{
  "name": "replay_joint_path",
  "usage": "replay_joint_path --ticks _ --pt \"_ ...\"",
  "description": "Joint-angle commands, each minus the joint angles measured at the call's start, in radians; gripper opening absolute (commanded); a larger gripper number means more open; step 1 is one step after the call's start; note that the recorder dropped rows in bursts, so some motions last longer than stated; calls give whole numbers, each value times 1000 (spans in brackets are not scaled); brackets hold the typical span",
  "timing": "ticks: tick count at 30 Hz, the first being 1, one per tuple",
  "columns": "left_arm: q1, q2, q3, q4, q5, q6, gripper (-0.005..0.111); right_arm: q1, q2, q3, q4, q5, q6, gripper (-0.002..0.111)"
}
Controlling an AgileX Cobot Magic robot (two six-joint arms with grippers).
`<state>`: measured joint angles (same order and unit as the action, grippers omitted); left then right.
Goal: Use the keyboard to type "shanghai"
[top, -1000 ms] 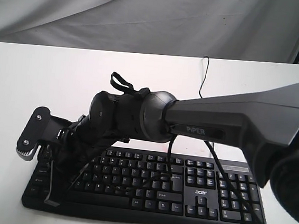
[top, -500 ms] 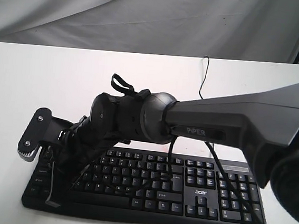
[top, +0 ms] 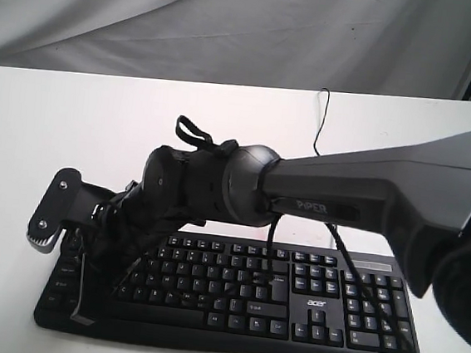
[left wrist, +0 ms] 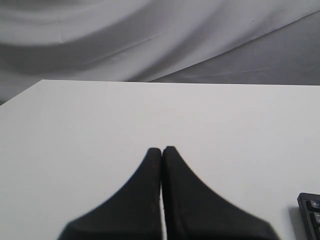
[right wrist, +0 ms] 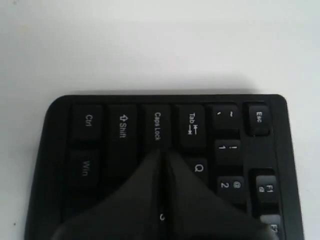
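**Position of item.** The keyboard (top: 233, 289) lies flat on the white tabletop (top: 57, 126), along the edge nearest the exterior camera. Its number pad is at the right of that view, and its thin cable (top: 320, 122) runs off toward the far side.

**Progress.** No screen or other typed output is in view, so the number of letters of "shanghai" already entered cannot be established. The right gripper (top: 80, 316) reaches across to the left end of the keyboard. In the right wrist view, the right gripper (right wrist: 162, 152) has its tip just beside the Caps Lock, Tab and Q keys. The keys directly beneath it are hidden. In my judgement this placement suits a stroke on the "a" or "s" key, which sit in that part of the board. Which occurrence of either letter this would be cannot be told. The word should be treated as unfinished, with the keys further right on the letter block yet to be reached.

**Jaws, right.** Clenched together with no gap, grasping nothing and forming a single point for pressing. Whether the point touches a key or hangs just above it cannot be told.

**Jaws, left.** The left gripper (left wrist: 161, 150) is likewise clenched and empty. It is over bare tabletop, with one corner of the keyboard (left wrist: 311, 215) off to its side, and it touches no key.
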<state>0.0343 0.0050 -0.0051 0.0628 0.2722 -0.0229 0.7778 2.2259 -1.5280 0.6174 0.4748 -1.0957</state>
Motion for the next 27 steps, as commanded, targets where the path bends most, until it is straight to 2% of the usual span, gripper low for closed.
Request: replay_joint_path --ticks 1,8,15,19,21,24,27 --pt "-4 -5 5 -1 -6 -1 1 -2 -76 2 -30 14 -3 0" --pt "-4 -5 5 -1 -6 -1 1 -2 -162 32 -71 41 -3 0" --pt "-4 -5 5 -1 -6 -1 1 -43 -302 193 -101 15 -12 0" --pt "-4 -5 5 -1 -6 -1 1 -95 -375 291 8 15 -123 0" --pt "-4 -5 5 -1 -6 -1 1 -122 -410 330 129 22 -224 0" --pt "-4 -5 5 -1 -6 -1 1 -154 -442 373 255 85 -361 0" --pt "-4 -5 5 -1 -6 -1 1 -180 -453 401 297 143 -396 0"
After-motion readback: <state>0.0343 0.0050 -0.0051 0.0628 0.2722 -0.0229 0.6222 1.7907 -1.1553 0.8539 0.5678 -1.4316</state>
